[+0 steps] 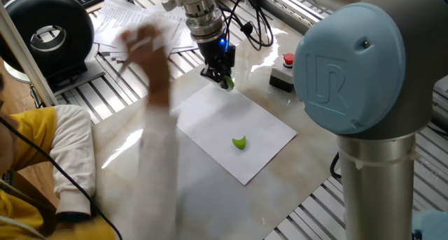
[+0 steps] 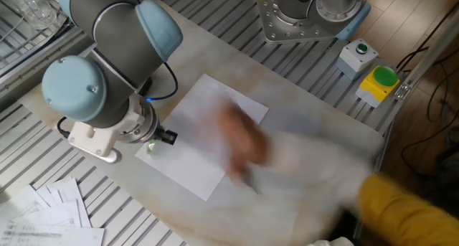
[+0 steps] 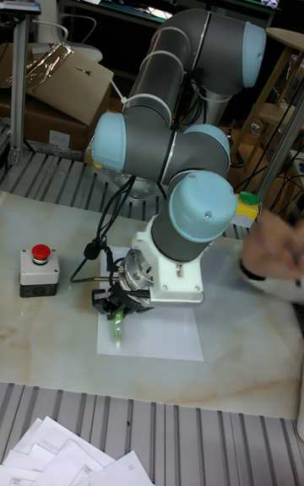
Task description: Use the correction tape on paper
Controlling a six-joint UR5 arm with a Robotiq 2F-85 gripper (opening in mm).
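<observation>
End effector [image 1: 225, 80] clenched on green correction tape [image 3: 119, 323], tip down at far corner of paper [image 1: 259, 138]. Paper flat on bench [image 1: 126, 145], sheet stretching away toward near edge. Blurred hand [image 1: 143, 44] nearby.

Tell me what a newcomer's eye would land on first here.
The big pale-blue robot arm bends over the marble table, its pincer low over one corner of the paper, gripping something green. A small green piece lies near the sheet's middle. A person's hand shows as a blur beside it.
</observation>
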